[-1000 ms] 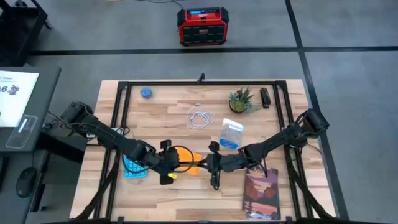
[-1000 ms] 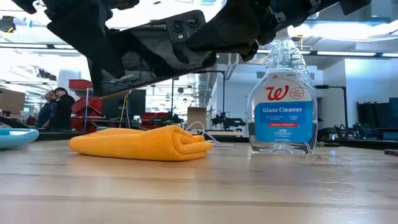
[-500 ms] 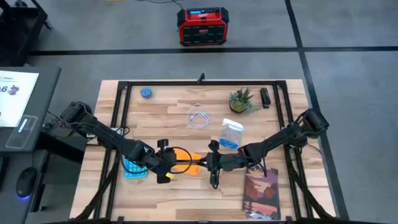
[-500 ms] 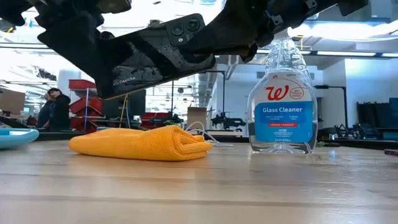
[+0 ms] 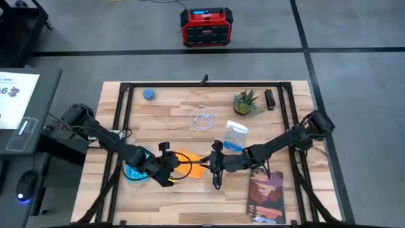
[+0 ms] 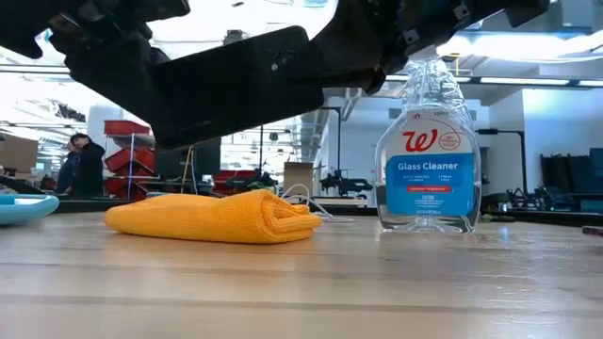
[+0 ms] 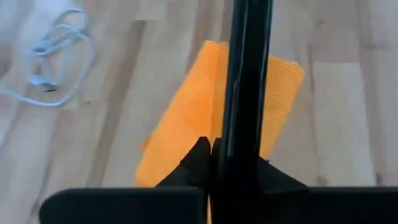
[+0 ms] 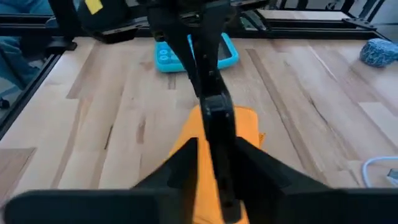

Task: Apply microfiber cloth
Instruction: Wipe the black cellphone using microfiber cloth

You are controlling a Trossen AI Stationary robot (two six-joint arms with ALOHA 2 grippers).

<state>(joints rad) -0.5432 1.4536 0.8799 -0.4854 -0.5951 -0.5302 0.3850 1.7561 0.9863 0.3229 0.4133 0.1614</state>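
Note:
The orange-yellow microfiber cloth (image 5: pixel 188 159) lies folded on the wooden table (image 5: pixel 171 114), also seen in the low view (image 6: pixel 217 217). A black smartphone (image 6: pixel 236 80) hangs above it, on edge and tilted, between both arms. My left gripper (image 5: pixel 168 166) is shut on its left end and my right gripper (image 5: pixel 215 166) is open around its right end. In each wrist view the smartphone (image 7: pixel 245 93) (image 8: pixel 214 118) shows as a thin dark bar over the cloth (image 7: pixel 193 112) (image 8: pixel 245 134). My left gripper pinches the smartphone's left end (image 7: pixel 239 146) between its two fingers (image 7: pixel 199 165), one on each broad face. The fingers come level from the table's left, along the phone. The phone is clear of the cloth. My right gripper has the smartphone's right end (image 8: pixel 217 134) between its two open fingers (image 8: pixel 180 162), with a gap. It comes level from the table's right, along the phone. The phone hangs clear above the cloth.
A glass cleaner spray bottle (image 5: pixel 234 136) stands just behind the right gripper. A blue calculator (image 5: pixel 134 171) lies under the left arm, and a dark reddish book (image 5: pixel 266 196) at the near right. A white cable (image 5: pixel 204 119), a small plant (image 5: pixel 245 102) and a blue ball (image 5: pixel 149 94) lie farther back.
The smartphone has turned about its long axis between the two grippers. In the low view its camera lenses showed before, and now a broad plain dark face shows. My left gripper has shifted slightly toward the table's left edge. The cloth has stayed where it was.

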